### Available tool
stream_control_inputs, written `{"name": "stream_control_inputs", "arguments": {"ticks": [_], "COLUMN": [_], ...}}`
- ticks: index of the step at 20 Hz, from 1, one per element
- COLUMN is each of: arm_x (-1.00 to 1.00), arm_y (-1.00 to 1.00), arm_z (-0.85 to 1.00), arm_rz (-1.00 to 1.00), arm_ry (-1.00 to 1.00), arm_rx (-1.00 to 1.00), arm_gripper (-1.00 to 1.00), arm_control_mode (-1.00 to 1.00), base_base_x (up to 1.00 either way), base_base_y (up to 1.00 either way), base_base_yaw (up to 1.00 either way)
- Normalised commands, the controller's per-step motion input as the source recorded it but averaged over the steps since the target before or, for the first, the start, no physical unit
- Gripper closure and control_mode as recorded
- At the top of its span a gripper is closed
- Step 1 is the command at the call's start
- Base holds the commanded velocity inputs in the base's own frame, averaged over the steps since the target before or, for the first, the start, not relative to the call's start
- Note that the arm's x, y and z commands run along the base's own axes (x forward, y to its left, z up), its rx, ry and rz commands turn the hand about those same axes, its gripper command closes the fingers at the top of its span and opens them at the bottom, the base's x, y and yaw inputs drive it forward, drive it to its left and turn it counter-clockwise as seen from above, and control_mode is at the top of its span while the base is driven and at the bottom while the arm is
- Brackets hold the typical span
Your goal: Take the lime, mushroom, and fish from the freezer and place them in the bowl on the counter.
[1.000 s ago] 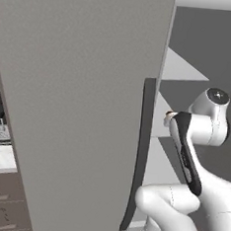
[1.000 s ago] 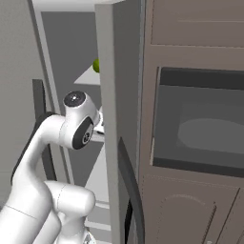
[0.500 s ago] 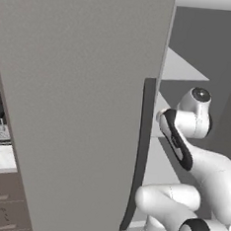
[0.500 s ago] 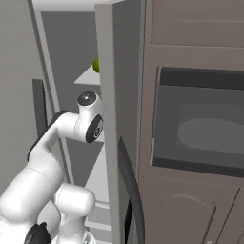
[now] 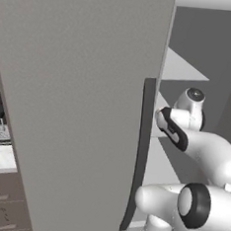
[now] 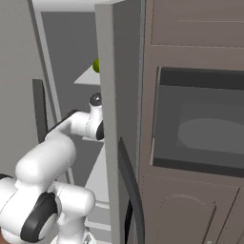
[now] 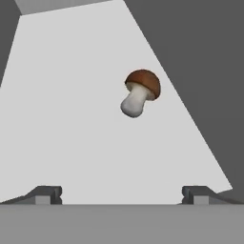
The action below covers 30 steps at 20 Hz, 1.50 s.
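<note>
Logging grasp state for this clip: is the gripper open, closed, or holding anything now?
Gripper: jaws open, holding nothing; mushroom lies ahead on the freezer shelf.

I am in a kitchen: a tall grey freezer point(image 5: 78, 109) stands open beside me, a built-in oven point(image 6: 198, 124) sits in brown cabinets point(image 6: 190, 209), and a marble counter point(image 5: 0, 158) tops dark drawers point(image 5: 0, 206) to my left.

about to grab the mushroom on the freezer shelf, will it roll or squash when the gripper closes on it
The mushroom lies on its side on the pale shelf, resting on its rounded brown cap and stem end, so a nudge would probably roll or pivot it. Its thick white stem looks fairly sturdy; the domed cap may slip. The gripper is open and apart from it.
</note>
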Motion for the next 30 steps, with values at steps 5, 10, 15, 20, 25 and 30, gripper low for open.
{"name": "stream_control_inputs", "arguments": {"ticks": [5,10,15,20,25,30], "arm_x": [0.32,0.24,0.15,0.09,0.12,0.22], "arm_y": [-0.05,-0.15,-0.11,-0.01,-0.01,-0.05], "arm_z": [0.0,0.0,-0.12,-0.21,-0.23,-0.16], "arm_rz": [-0.02,-0.01,0.0,0.0,0.0,0.0], "arm_ry": [0.0,0.0,0.0,0.0,0.0,0.0], "arm_rx": [0.0,0.0,0.0,0.0,0.0,0.0], "arm_gripper": [-1.0,-1.0,-1.0,-1.0,-1.0,-1.0], "arm_control_mode": [-1.0,-1.0,-1.0,-1.0,-1.0,-1.0], "base_base_x": [0.0,0.0,0.0,0.0,0.0,0.0], "base_base_y": [0.0,0.0,0.0,0.0,0.0,0.0], "base_base_yaw": [0.0,0.0,0.0,0.0,0.0,0.0]}}
